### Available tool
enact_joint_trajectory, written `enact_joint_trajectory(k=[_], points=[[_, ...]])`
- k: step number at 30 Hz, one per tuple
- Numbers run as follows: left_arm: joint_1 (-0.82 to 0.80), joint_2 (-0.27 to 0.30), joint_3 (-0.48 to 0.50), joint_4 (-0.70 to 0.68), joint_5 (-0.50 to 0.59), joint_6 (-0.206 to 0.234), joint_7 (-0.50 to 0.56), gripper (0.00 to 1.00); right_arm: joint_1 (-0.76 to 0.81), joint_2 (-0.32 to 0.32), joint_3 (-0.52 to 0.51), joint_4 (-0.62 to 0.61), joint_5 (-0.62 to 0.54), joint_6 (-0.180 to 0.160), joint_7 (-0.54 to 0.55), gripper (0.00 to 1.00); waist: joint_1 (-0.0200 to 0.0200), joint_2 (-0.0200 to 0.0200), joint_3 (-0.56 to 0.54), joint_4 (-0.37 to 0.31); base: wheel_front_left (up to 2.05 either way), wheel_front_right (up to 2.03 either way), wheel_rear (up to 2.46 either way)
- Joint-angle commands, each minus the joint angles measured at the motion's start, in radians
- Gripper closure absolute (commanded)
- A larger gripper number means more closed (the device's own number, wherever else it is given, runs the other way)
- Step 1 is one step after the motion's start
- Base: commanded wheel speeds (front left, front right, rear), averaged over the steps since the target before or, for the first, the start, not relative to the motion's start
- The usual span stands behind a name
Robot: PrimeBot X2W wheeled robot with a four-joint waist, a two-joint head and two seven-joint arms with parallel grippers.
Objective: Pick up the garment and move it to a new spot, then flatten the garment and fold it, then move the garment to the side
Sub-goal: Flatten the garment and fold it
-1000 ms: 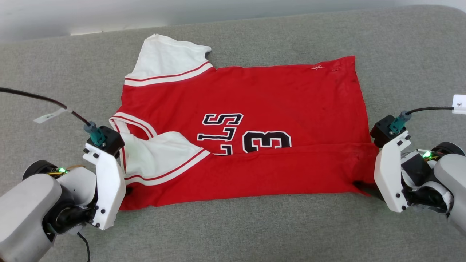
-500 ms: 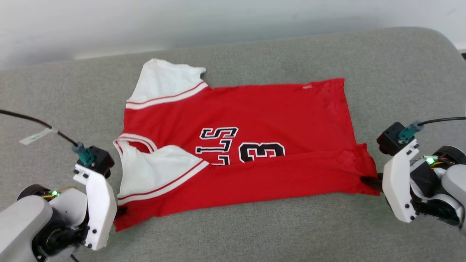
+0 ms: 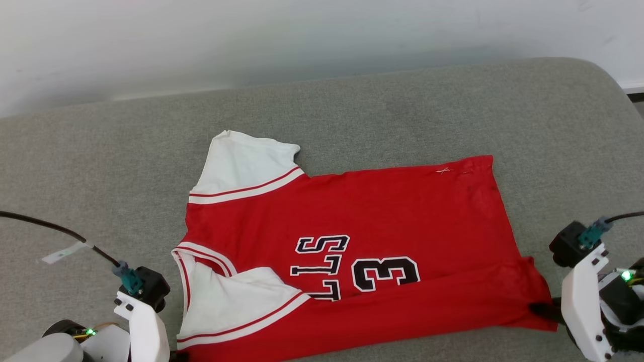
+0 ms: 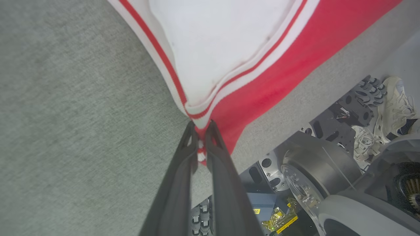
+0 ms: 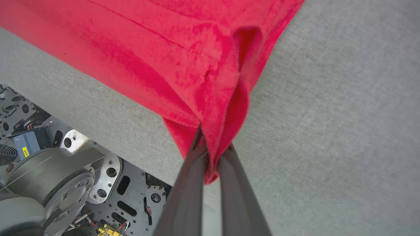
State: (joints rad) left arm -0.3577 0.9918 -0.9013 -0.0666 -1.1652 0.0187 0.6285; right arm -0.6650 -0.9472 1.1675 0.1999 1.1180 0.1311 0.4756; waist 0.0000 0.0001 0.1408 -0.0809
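Lying spread on the grey cushion (image 3: 100, 151), the garment (image 3: 352, 211) is showing its front upward, with the black letters (image 3: 322, 261) and the number 3 (image 3: 385, 274) facing the head camera. Its collar is pointing to the robot's left and its hem to the right. The near long edge is lying folded over the body as a red band, which is covering the lowest letter in part. The near sleeve (image 3: 231, 301) is resting on the front beside the collar, while the far sleeve (image 3: 241, 161) is sticking out flat toward the wall (image 3: 302, 40).

The left end effector (image 4: 200, 126) is pinching the near left corner, where the striped trim is meeting the red cloth; its fingers are pressing together with only fabric between them. The right end effector (image 5: 213, 144) is gripping the near right corner of the hem in the same way, with the red cloth bunching up between its almost closed fingers. Both corners are sitting close to the cushion's front edge.
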Motion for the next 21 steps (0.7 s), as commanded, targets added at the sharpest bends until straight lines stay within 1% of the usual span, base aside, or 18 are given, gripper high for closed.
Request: enact_joint_trajectory(k=[1,4,5,6,7,8,11,13,16,18,19,21], points=[[0.015,-0.007,-0.007,0.011,0.006,0.008,-0.007,1.00,0.023,0.012,0.003,0.021,0.005,-0.001,0.005,1.00,0.0000,-0.0001,0.008,0.000,0.00,0.00,0.00],[0.018,-0.022,-0.015,0.033,0.019,0.005,-0.015,1.00,0.047,0.049,0.008,0.064,0.003,-0.001,0.005,1.00,0.0000,-0.0001,0.015,0.002,0.00,0.00,0.00],[0.013,-0.027,-0.015,0.040,0.025,0.005,-0.021,0.84,0.054,0.061,0.003,0.085,0.006,-0.001,-0.002,0.97,0.0000,-0.0001,0.015,0.004,0.00,0.00,0.00],[0.002,-0.030,-0.015,0.048,0.041,0.002,-0.030,0.00,0.058,0.074,-0.002,0.098,0.007,-0.001,-0.013,0.67,0.0000,-0.0001,0.015,0.005,0.00,0.00,0.00],[-0.007,-0.033,-0.010,0.054,0.043,0.002,-0.037,0.00,0.059,0.085,-0.008,0.106,0.000,-0.001,-0.028,0.11,0.0000,-0.0001,0.014,0.007,0.00,0.00,0.00],[-0.014,-0.033,-0.006,0.056,0.045,-0.002,-0.043,0.00,0.060,0.091,-0.013,0.112,-0.007,-0.001,-0.042,0.00,0.0000,-0.0001,0.011,0.008,0.00,0.00,0.00],[-0.037,-0.019,0.020,0.052,0.042,-0.004,-0.057,0.00,0.048,0.089,-0.035,0.107,-0.031,-0.001,-0.093,0.00,0.0000,-0.0001,-0.001,0.009,0.00,0.00,0.00],[-0.054,-0.007,0.048,0.047,0.036,0.004,-0.079,0.00,0.032,0.081,-0.062,0.094,-0.061,-0.001,-0.145,0.00,0.0000,-0.0001,-0.007,0.006,0.00,0.00,0.00],[-0.096,0.005,0.096,0.051,0.071,0.013,-0.147,0.00,0.024,0.092,-0.124,0.089,-0.128,-0.001,-0.268,0.00,0.0000,-0.0001,-0.008,-0.002,0.00,0.00,0.00],[-0.127,0.006,0.119,0.065,0.112,0.018,-0.197,0.00,0.019,0.113,-0.193,0.102,-0.171,-0.001,-0.367,0.00,0.0000,-0.0001,-0.004,-0.009,0.00,0.00,0.00],[-0.172,-0.012,0.144,0.095,0.150,0.025,-0.249,0.00,0.033,0.164,-0.289,0.117,-0.252,-0.001,-0.496,0.00,0.0000,-0.0001,0.006,-0.022,0.00,0.00,0.00],[-0.206,-0.020,0.150,0.111,0.176,0.027,-0.261,0.00,0.052,0.201,-0.363,0.123,-0.305,-0.001,-0.570,0.00,0.0000,-0.0001,0.017,-0.030,0.00,0.00,0.00]])
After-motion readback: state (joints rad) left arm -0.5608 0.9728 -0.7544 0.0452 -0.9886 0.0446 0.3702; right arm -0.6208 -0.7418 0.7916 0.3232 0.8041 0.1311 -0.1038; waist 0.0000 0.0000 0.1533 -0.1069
